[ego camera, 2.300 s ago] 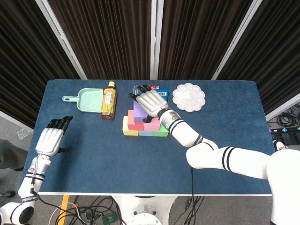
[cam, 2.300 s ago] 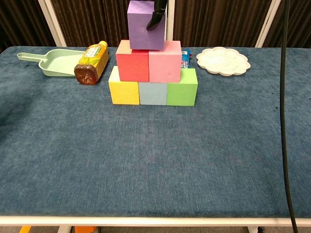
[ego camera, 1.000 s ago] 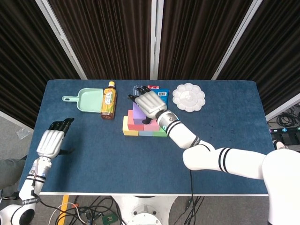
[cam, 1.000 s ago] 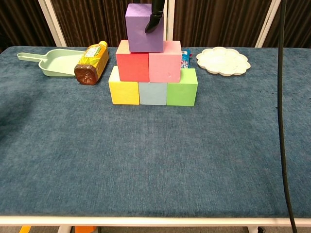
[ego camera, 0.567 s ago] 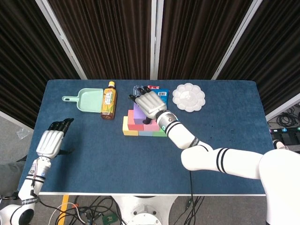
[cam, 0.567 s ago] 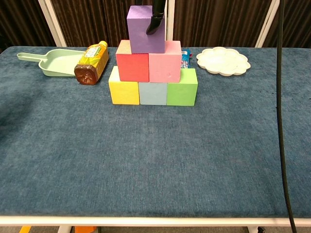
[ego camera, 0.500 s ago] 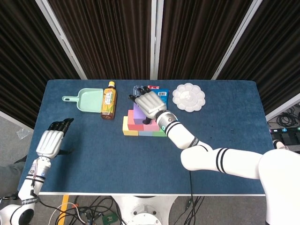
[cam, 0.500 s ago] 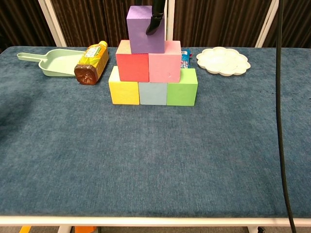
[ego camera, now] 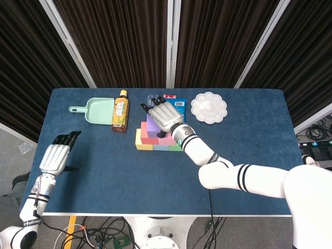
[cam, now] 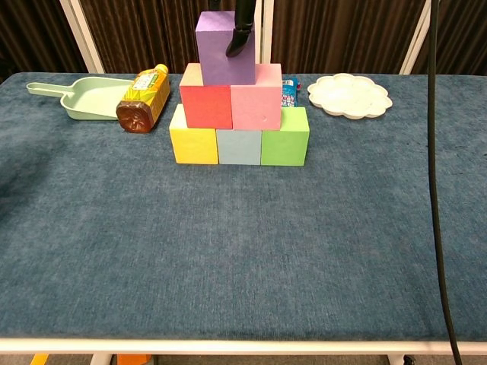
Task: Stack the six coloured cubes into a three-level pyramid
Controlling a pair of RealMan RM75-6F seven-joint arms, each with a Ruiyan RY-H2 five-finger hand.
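Observation:
Yellow (cam: pixel 194 137), light blue (cam: pixel 239 146) and green (cam: pixel 284 137) cubes form the bottom row. On them stand a red cube (cam: pixel 205 97) and a pink cube (cam: pixel 256 97). A purple cube (cam: pixel 221 49) sits on top, a little left of centre. My right hand (ego camera: pixel 163 116) grips it from above, covering most of the purple cube (ego camera: pixel 150 124) in the head view; its dark thumb tip (cam: pixel 237 39) presses the front face. My left hand (ego camera: pixel 54 155) hovers open at the table's near left edge, holding nothing.
A tea bottle (cam: pixel 143 99) lies left of the stack beside a green scoop (cam: pixel 84 97). A white palette (cam: pixel 348 94) sits at the back right. A blue packet (cam: pixel 289 90) lies just behind the green cube.
The purple cube has wobbled and shifted slightly left on the second level, together with my right hand. The left hand has stayed put.

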